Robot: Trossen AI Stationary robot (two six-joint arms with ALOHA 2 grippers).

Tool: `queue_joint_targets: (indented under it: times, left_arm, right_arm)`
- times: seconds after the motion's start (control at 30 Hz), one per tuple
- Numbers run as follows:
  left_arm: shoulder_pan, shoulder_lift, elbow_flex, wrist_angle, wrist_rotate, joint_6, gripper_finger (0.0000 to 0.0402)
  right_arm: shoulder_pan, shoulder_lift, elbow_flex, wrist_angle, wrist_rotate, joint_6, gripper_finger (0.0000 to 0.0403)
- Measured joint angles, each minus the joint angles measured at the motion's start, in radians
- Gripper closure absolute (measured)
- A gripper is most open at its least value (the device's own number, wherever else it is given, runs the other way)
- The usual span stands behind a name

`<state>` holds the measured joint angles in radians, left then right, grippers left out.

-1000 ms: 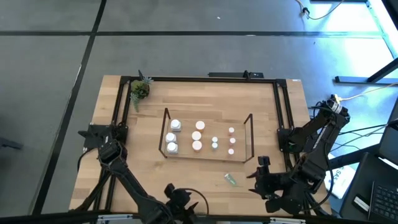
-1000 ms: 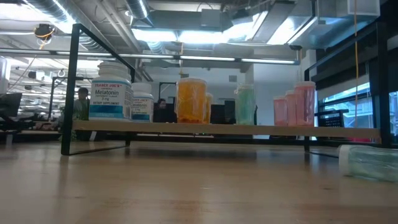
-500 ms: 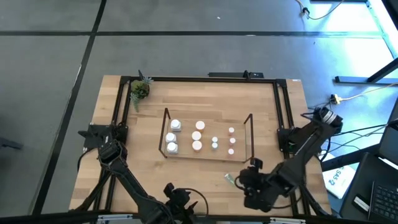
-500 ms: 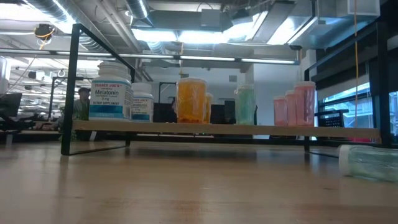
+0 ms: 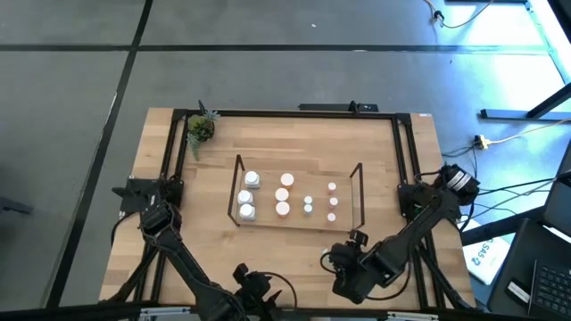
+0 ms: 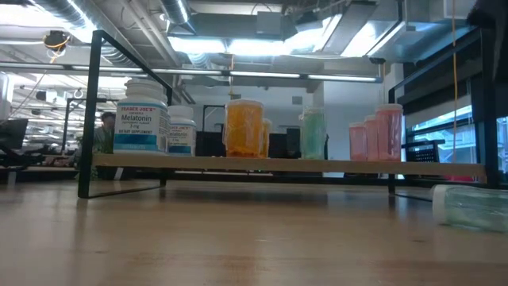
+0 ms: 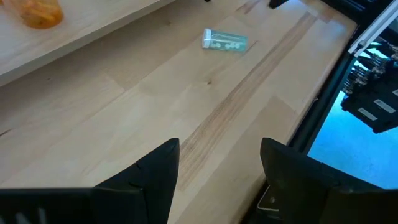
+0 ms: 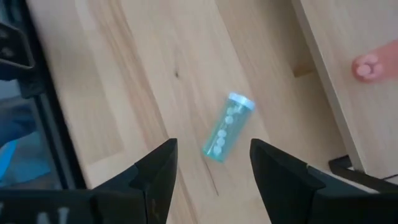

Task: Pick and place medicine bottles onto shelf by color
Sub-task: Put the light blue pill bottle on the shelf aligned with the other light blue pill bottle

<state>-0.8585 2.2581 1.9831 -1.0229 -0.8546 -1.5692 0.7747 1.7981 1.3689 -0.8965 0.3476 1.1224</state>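
Right claw [image 8: 208, 171] (open) coming down toward teal bottle [image 8: 225, 129].

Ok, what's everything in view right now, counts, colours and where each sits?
white medicine bottles: three, white, left end of shelf
orange medicine bottles: three, orange, shelf, right of the white ones
teal medicine bottles: two, teal, shelf, right of orange
pink medicine bottles: three, pink, right end of shelf
loose teal bottle: one, teal, lying on the table in front of the shelf
shelf: one, black wire, wood surface, table centre
potted plant: one, green, far left corner
table: one, light wood
left end effector: open, near edge
right end effector: open, above the loose teal bottle
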Motion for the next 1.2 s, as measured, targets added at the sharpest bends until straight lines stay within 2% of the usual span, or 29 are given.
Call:
queue_joint_targets:
  times: [0.57, 0.7, 1.2]
  left_arm:
    - [-0.004, 0.0, 0.0, 0.0, 0.0, -0.001, 0.0182]
    - [-0.004, 0.0, 0.0, 0.0, 0.0, -0.001, 0.0182]
    - [-0.004, 0.0, 0.0, 0.001, 0.0, -0.002, 0.0182]
  right_arm:
    - [-0.131, 0.133, 0.0, 0.016, -0.114, -0.015, 0.0199]
    - [-0.136, 0.143, 0.0, 0.017, -0.14, -0.024, 0.0199]
    - [-0.134, 0.144, 0.0, 0.024, -0.135, 0.027, 0.0199]
